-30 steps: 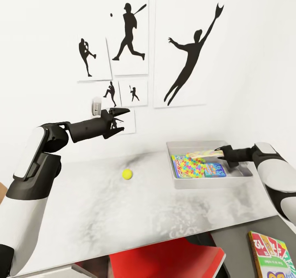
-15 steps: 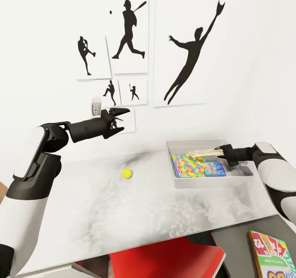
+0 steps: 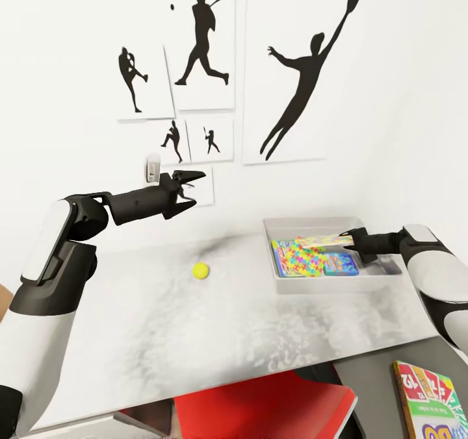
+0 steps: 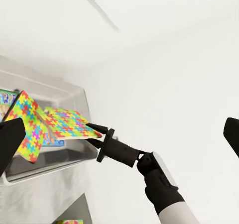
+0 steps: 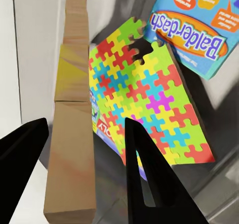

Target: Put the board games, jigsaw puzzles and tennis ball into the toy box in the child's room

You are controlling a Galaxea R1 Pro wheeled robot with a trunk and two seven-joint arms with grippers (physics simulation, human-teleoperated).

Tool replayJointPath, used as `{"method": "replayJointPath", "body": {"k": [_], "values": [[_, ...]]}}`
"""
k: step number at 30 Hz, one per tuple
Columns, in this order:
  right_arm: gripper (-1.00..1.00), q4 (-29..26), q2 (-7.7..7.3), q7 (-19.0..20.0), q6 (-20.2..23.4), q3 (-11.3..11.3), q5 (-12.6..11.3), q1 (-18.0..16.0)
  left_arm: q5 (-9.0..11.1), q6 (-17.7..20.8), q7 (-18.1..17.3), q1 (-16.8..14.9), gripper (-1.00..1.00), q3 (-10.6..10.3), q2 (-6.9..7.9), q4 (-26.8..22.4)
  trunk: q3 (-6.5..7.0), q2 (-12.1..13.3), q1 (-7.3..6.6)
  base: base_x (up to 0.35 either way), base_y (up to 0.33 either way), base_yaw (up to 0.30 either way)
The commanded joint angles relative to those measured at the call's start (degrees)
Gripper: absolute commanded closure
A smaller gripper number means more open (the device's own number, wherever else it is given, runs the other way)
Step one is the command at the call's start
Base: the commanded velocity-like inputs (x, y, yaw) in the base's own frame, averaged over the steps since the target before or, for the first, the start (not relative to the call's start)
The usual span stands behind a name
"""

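Scene is sliding slightly as head cam tilts; arms staying put. Right tool (image 3: 351, 237) is clamping puzzle (image 3: 320, 239) edge over toy box (image 3: 325, 284). Right wrist cam is showing 2nd puzzle (image 5: 149, 92) + blue game (image 5: 199, 27) inside. Left tool (image 3: 190, 187) is hanging spread apart above surface (image 3: 195, 322); ball (image 3: 200, 270) is lying below.

Board game (image 3: 434, 403) at table's near right corner: cut off by head view's bottom and right edges, print only partly legible. Box under flat puzzle (image 5: 149, 97) in toy box (image 3: 312, 284): mostly covered, title unreadable. Held puzzle (image 5: 72, 104) seen edge-on in right wrist view, face hidden. Red item (image 3: 266, 408) below table's front edge: partly hidden, cropped.
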Motion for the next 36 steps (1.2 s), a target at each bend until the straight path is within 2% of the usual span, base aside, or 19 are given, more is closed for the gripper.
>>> {"method": "replayJointPath", "body": {"k": [1,20,36], "values": [[1.0,-0.1,0.01,-0.6,0.1,-0.1,-0.6,-0.1,0.6,-0.1,0.6,-0.1,-1.0,0.0,0.03,0.0,-0.21,-0.1,0.03,0.0,0.0,0.0],[1.0,-0.1,0.01,-0.6,0.0,-0.1,-0.6,-0.1,0.6,-0.1,0.5,0.0,-1.0,0.0,0.03,0.0,-1.95,-0.1,0.03,0.0,0.0,0.0],[1.0,-0.1,0.01,-0.6,0.0,-0.1,-0.6,-0.1,0.6,-0.1,0.6,0.0,-1.0,0.0,0.03,0.0,-2.32,-0.1,0.03,0.0,0.0,0.0]]}}
